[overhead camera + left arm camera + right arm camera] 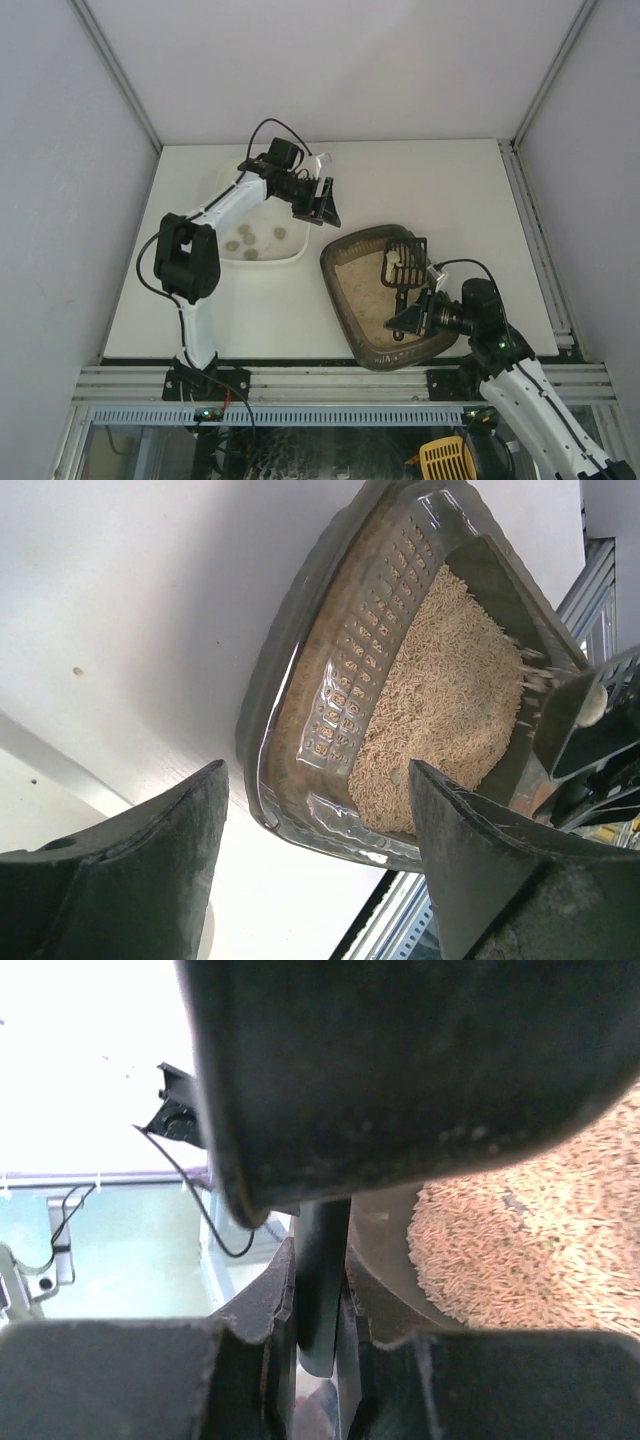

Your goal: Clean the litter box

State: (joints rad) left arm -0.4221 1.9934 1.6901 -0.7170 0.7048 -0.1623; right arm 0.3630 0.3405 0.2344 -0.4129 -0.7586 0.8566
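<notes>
From the top view, the left claw (322, 205) hangs open and empty at the right edge of the white tub (287, 250), which holds a few round clumps (247, 236). The litter box (352, 300) lies at the table's (450, 190) near edge, just right of the tub. The right claw (408, 318) is clamped on a slotted scoop (403, 262) over it. Bare table stretches behind and to the right.

In the left wrist view, the left claw (320, 880) has its jaws spread wide. The litter box (330, 680) lies beyond them, untouched, with the scoop (590, 720) at the right.

In the right wrist view, the right claw (320, 1335) is closed tight on the scoop's dark handle (322, 1260), with beige litter (540, 1230) alongside.
</notes>
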